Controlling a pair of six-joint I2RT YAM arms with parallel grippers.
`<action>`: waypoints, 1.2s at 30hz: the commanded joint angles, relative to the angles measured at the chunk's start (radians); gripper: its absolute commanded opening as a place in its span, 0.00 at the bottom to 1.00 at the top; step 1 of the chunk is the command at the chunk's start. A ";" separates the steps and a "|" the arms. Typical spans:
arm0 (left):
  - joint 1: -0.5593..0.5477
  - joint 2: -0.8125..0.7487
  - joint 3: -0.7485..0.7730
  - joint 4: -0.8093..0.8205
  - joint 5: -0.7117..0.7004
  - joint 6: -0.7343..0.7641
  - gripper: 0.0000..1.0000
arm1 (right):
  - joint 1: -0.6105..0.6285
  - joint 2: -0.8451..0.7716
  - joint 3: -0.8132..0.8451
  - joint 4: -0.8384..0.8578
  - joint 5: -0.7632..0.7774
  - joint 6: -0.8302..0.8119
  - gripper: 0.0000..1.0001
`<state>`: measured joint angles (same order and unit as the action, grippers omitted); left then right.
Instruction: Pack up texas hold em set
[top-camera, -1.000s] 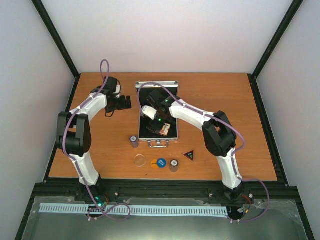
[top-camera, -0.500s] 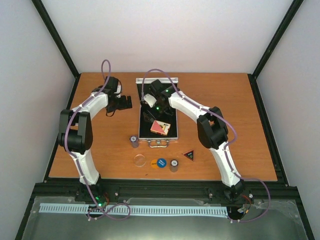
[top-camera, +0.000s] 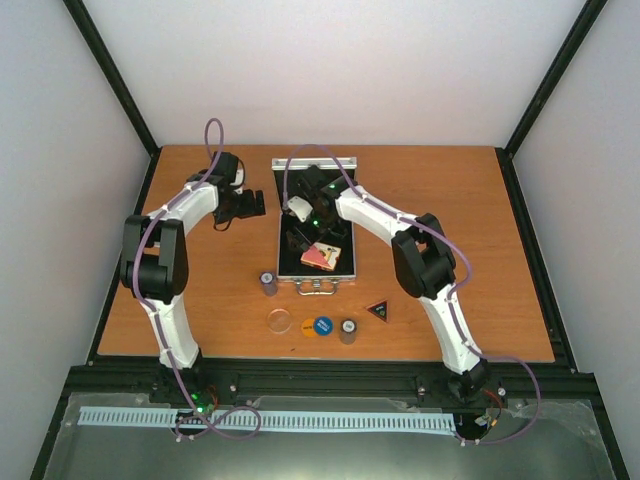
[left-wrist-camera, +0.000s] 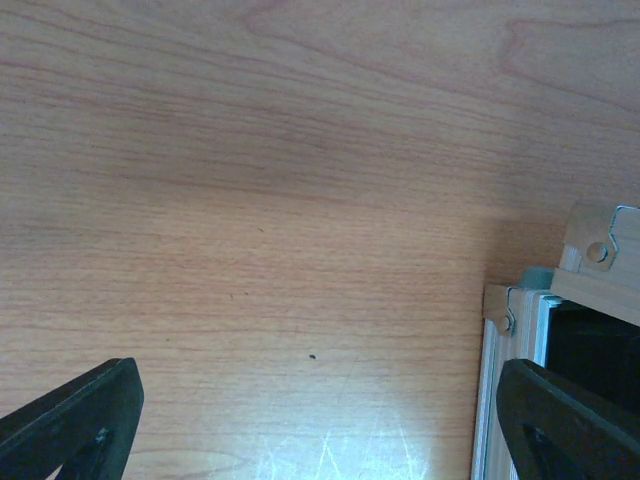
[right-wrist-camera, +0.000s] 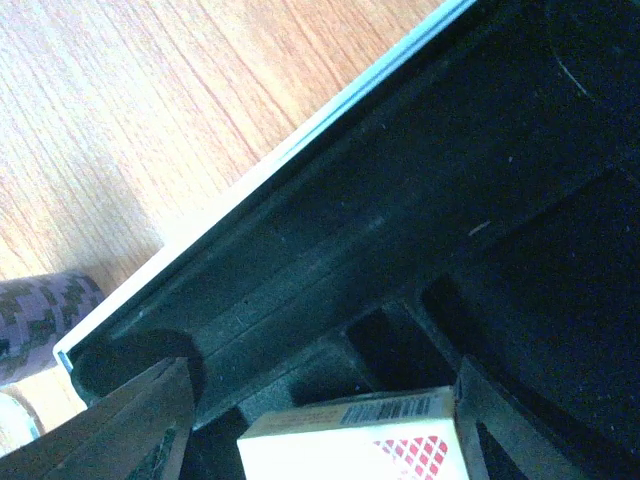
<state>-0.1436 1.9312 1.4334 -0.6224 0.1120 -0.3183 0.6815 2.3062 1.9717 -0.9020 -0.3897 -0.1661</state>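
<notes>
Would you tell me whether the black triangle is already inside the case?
No, the black triangle lies on the table, outside the case, beside its near right corner.

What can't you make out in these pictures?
Top view: the right arm covers much of the silver case interior.
Right wrist view: the bottom edge cuts off the red card deck.
Top view: print on the blue disc is too small.

Overhead view spans the table (top-camera: 450, 250); both close wrist views share the case (right-wrist-camera: 400, 200).
</notes>
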 joint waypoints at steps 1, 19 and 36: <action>-0.005 0.006 0.051 0.004 0.000 -0.011 1.00 | 0.000 -0.034 -0.055 -0.052 0.035 0.025 0.73; -0.058 -0.109 -0.094 0.277 0.253 -0.172 0.99 | 0.000 -0.099 -0.064 -0.047 0.065 0.007 0.75; -0.061 -0.087 -0.117 0.301 0.214 -0.242 0.99 | 0.001 -0.062 -0.089 -0.036 -0.101 0.032 0.75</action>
<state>-0.2058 1.8519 1.3041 -0.3496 0.3420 -0.5415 0.6800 2.2566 1.8881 -0.9459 -0.3908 -0.1490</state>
